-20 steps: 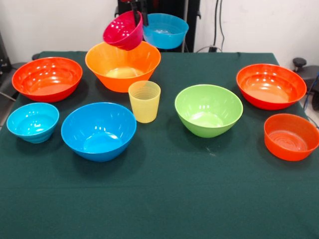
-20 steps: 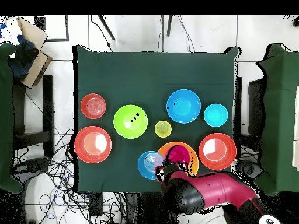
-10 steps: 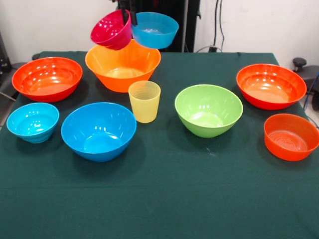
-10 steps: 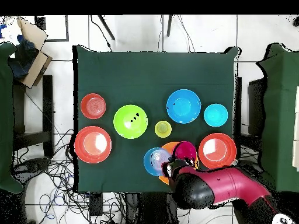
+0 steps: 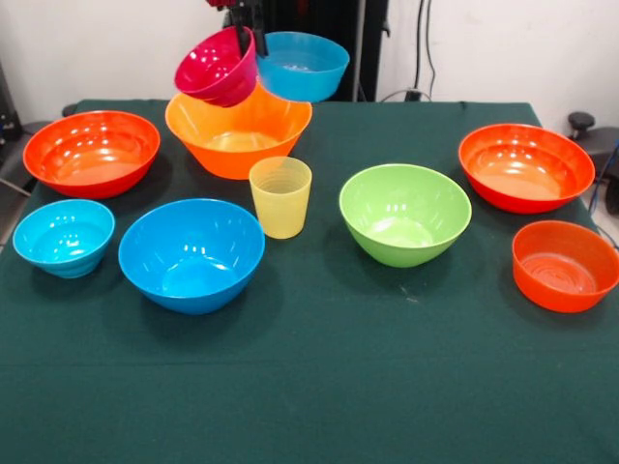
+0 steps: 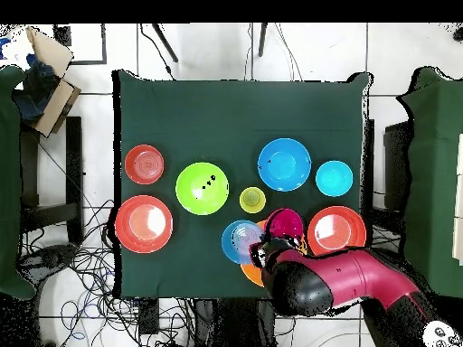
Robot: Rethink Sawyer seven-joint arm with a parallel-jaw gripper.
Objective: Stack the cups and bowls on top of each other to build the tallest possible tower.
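While the pincer [image 5: 250, 34] grips the rim of the glossy magenta plastic bowl [image 5: 217, 68], that bowl hangs tilted above the large light-orange plastic bowl [image 5: 238, 126] on the green-clothed desk [image 5: 387, 367]; a blue bowl [image 5: 302, 63] hangs from the pincer too, right beside the magenta one; nothing looks stacked yet; I judge this the carrying step; next, level the magenta bowl, lower it into the orange one and let go.
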